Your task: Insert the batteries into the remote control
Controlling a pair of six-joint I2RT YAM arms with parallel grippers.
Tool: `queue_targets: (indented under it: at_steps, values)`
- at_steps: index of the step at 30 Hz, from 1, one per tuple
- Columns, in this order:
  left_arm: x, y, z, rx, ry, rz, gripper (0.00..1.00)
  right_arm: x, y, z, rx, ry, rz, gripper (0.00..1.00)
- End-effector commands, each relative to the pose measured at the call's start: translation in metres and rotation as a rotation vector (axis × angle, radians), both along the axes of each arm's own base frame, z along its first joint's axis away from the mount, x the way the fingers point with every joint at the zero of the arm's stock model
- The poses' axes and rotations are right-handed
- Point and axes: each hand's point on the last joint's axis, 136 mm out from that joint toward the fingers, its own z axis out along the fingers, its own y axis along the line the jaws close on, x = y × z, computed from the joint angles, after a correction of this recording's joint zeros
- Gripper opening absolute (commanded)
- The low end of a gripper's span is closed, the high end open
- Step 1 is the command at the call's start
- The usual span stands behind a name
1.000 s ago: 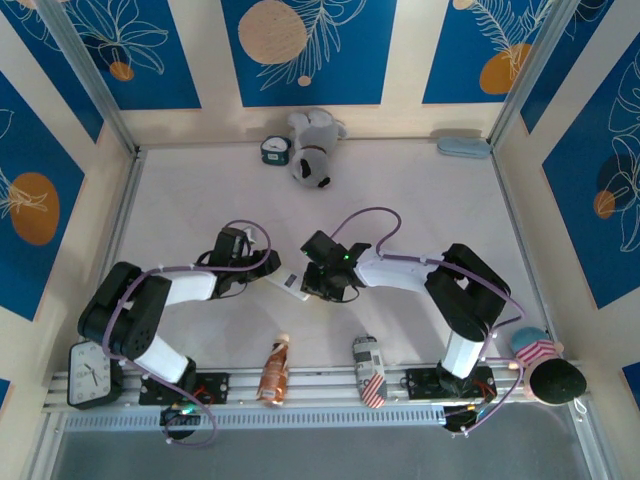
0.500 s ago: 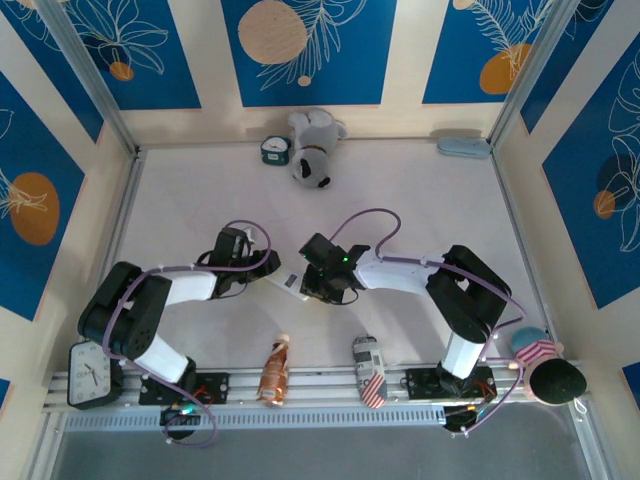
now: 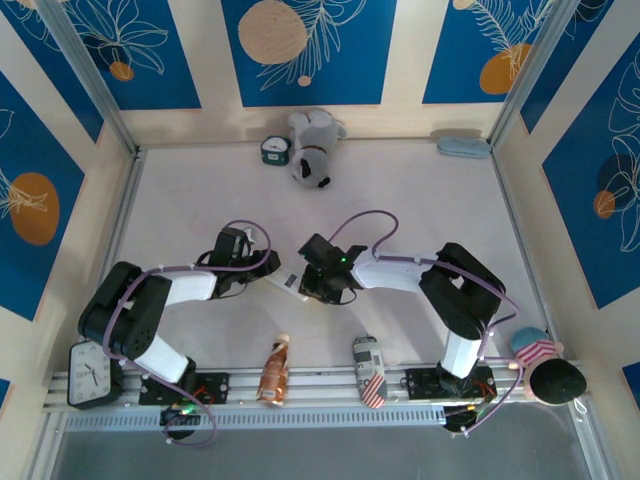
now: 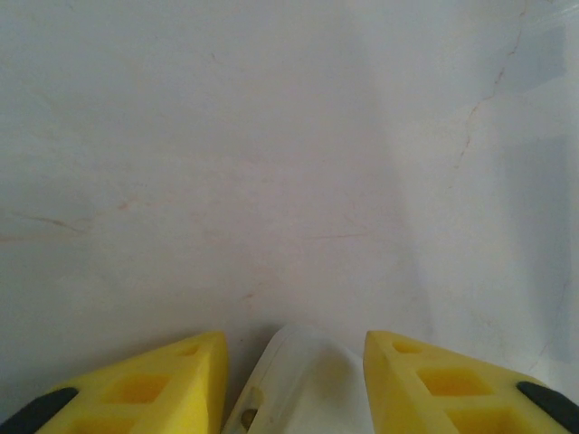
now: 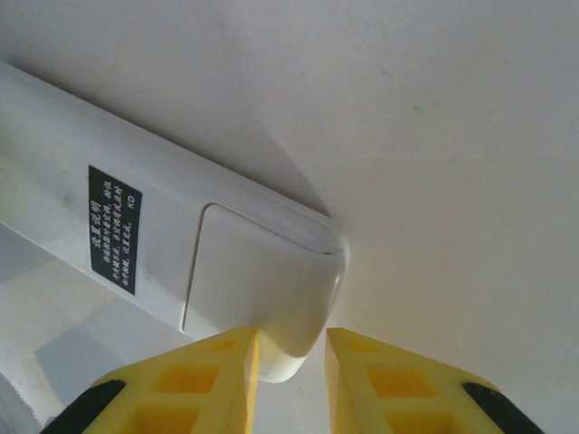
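- At the left of the desk (image 3: 420, 200), the left gripper (image 4: 294, 344) comes in low and points toward the centre. Its jaws are closed on one end of the remote control (image 3: 287, 284), and the white body fills the space between the yellow fingers (image 4: 154, 389).
- This hold appears to serve as a clamp: it fixes the handset so that force applied at the far end does not push it across the desk.
- Between the two arms, near the middle of the desk, the remote control spans from one gripper to the other. Whether it rests on the surface or is raised just off it cannot be told.
- In the right wrist view the plain back of the handset faces the camera. It carries a black label (image 5: 115, 228), and the battery cover (image 5: 258, 276) is seated flush. This side is presented because the compartment opens here.
- At the right end, the right gripper (image 5: 291, 336) meets the rounded cover end. Its jaws stand narrowly apart, one either side of that edge, and it cannot be told whether they pinch it or only touch it.
- This position suits work on the cover, which probably slides at this end.
- With the cover shut, the compartment contents are hidden, so task progress cannot be judged.
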Motion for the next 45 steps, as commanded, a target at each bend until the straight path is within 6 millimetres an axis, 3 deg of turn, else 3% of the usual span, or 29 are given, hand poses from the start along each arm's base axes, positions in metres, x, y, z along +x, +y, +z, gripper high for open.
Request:
queue_targets:
  at_steps: [1, 8, 22, 33, 40, 45]
  values:
    - [-0.007, -0.004, -0.008, -0.01, 0.035, -0.012, 0.43, -0.001, 0.002, -0.004, 0.012, 0.027, -0.01, 0.27]
    - [-0.008, -0.005, -0.009, -0.017, 0.037, -0.015, 0.43, 0.004, 0.012, 0.004, 0.029, 0.004, 0.024, 0.21]
    - [-0.008, -0.011, -0.006, -0.035, 0.031, -0.031, 0.43, 0.018, 0.045, 0.017, 0.142, -0.037, 0.075, 0.24]
    - [-0.003, 0.007, 0.005, 0.085, -0.009, -0.019, 0.44, -0.002, 0.008, 0.023, 0.068, -0.059, 0.095, 0.36]
    - [0.002, 0.015, 0.014, 0.125, -0.02, -0.003, 0.55, -0.005, -0.012, 0.041, 0.032, -0.149, 0.189, 0.48]
    - [0.003, 0.024, 0.033, 0.149, -0.034, 0.016, 0.81, -0.001, -0.007, 0.053, 0.03, -0.273, 0.422, 0.67]
